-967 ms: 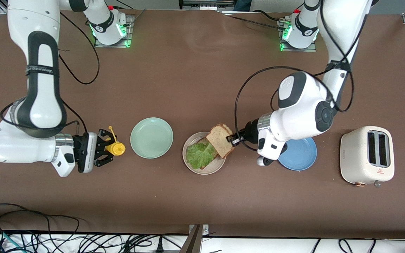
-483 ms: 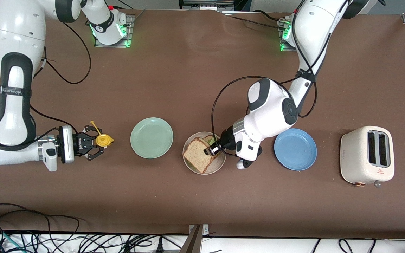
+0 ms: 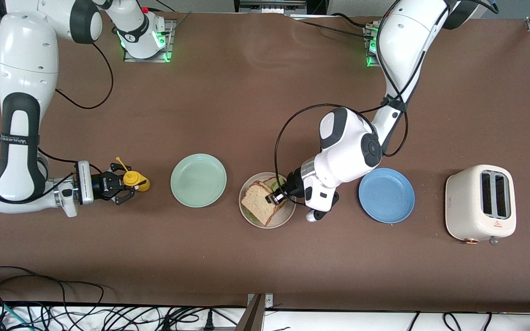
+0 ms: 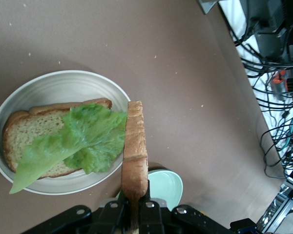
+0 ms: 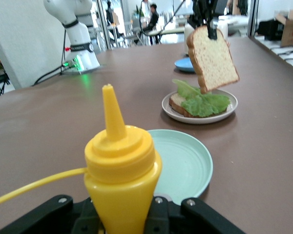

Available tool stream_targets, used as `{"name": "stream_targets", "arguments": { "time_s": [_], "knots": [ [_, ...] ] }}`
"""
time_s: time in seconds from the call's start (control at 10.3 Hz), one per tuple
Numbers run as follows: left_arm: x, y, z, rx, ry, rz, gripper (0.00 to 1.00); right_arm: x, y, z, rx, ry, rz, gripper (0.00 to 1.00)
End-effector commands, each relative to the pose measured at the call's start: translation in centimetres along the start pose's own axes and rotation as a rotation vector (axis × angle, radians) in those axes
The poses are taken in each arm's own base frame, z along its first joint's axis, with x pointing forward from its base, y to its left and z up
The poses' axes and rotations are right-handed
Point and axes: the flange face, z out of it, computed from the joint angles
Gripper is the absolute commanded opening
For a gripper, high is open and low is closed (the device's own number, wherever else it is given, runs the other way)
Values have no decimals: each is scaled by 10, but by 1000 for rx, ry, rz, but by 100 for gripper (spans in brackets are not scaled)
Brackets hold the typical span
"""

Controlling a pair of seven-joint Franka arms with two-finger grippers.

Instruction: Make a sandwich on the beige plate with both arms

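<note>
Left gripper (image 3: 275, 197) (clamped) on grainy bread slice (image 3: 259, 201)

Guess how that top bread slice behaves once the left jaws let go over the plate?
The brown wholegrain bread slice hangs straight from the left gripper, so it is probably fairly stiff and light. Held by its edge above the ruffled green lettuce leaf, it may land askew on the round beige plate.

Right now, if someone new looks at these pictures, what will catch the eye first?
First, the slice of bread that the left pincer holds by its edge above the beige plate, where a bottom slice with a lettuce leaf lies. Next, the yellow squeeze bottle gripped by the right pincer toward the right arm's end of the table, beside the mint-green plate.
</note>
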Motion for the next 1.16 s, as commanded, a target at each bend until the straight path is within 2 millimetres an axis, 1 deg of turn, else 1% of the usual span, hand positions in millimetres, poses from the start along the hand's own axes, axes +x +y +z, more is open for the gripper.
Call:
{"name": "stream_targets", "arguments": {
  "time_s": [0.0,0.19,0.29,0.39,0.48,0.58,0.68,0.97,1.06],
  "knots": [
    [-2,-4,8,-5,-8,-12,0,-23,-6,8,-10,131,-45,0],
    [-2,-6,10,0,-9,-11,2,-38,-10,16,-9,165,-35,0],
    [-1,-8,11,3,-10,-15,3,-43,-11,13,-15,165,-35,0],
    [-1,-8,11,3,-10,-15,4,-45,-11,14,-16,167,-43,0],
    [0,-10,12,6,-10,-15,7,-45,-9,19,-18,177,-47,0],
    [-1,-11,13,9,-11,-13,7,-49,-10,19,-21,178,-41,0],
    [0,-13,15,13,-12,-13,11,-52,-10,23,-23,187,-46,0],
    [1,-15,17,15,-15,-25,11,-63,-10,27,-30,190,-37,0],
    [1,-17,20,20,-15,-23,12,-64,-10,27,-32,188,-34,72]
  ]
}}
